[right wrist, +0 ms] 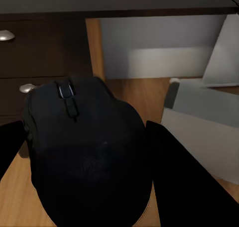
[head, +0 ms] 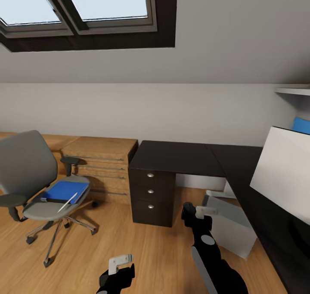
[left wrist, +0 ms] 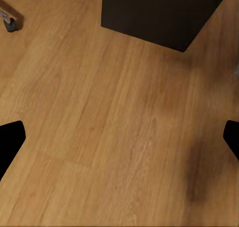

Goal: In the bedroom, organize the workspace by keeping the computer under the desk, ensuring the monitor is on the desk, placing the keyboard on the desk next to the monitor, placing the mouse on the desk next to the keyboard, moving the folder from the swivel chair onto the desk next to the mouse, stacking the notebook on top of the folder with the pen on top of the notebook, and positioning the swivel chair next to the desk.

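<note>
The dark bench (head: pixel 181 156) stands against the wall, the white monitor (head: pixel 282 173) on its right wing and the pale computer (head: pixel 230 227) apparently beneath. Left of the bench, the swivel chair (head: pixel 30 169) carries the blue folder (head: pixel 64 190) and pen (head: pixel 67 202). Near the bench's drawers, the right claw (right wrist: pixel 84 152) grips the black mouse (right wrist: pixel 84 157). The left claw (left wrist: pixel 119 142) hangs spread open over the floor (left wrist: pixel 119 117).

Colours about the bedroom workspace

Black mouse (right wrist: pixel 84 152) between black fingers (right wrist: pixel 189 182); blue folder (head: pixel 65 190) on grey swivel chair (head: pixel 26 169); near-black desk (head: pixel 181 158); white computer (head: pixel 230 227); honey-brown wood-grain floor (left wrist: pixel 119 127).
</note>
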`<state>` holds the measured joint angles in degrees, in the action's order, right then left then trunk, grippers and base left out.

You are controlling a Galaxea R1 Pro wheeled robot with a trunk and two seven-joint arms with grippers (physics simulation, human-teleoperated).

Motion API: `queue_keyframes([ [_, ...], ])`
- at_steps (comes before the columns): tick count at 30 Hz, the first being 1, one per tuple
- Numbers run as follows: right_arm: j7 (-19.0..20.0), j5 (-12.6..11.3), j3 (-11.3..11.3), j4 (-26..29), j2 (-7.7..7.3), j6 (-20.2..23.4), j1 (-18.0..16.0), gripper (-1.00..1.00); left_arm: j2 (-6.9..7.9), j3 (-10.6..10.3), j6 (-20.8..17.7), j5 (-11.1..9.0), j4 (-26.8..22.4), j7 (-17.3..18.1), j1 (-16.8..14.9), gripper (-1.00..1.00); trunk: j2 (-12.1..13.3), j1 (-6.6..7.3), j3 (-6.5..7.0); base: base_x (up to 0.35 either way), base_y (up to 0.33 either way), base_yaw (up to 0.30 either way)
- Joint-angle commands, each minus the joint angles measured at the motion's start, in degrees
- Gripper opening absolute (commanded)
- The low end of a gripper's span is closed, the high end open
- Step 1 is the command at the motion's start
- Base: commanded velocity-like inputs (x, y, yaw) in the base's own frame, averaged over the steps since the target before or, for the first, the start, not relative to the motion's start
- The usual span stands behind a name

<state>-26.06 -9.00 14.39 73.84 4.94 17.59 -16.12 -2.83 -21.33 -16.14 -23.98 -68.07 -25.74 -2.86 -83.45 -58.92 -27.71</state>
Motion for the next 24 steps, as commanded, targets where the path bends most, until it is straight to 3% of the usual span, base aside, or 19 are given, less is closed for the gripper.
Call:
queue_keyframes([
  [1,-0.49,-0.58,0.11,0.07,-0.02,0.12,-0.05,-1.0,0.02,-0.14,-0.16,-0.45,-0.09,-0.44,-0.04,1.0,-0.03,-0.03,-0.06,0.328,0.0,0.0],
  [11,-0.49,-0.5,0.22,-0.08,0.02,-0.01,-0.01,-1.0,0.02,-0.18,-0.18,-0.46,-0.06,-0.37,-0.04,1.0,-0.03,-0.03,-0.06,0.306,0.064,0.0],
  [24,-0.49,-0.5,0.28,-0.1,0.06,-0.01,0.04,-1.0,0.02,-0.2,-0.21,-0.55,-0.13,-0.01,-0.04,1.0,-0.03,-0.03,-0.06,0.029,0.012,0.0],
])
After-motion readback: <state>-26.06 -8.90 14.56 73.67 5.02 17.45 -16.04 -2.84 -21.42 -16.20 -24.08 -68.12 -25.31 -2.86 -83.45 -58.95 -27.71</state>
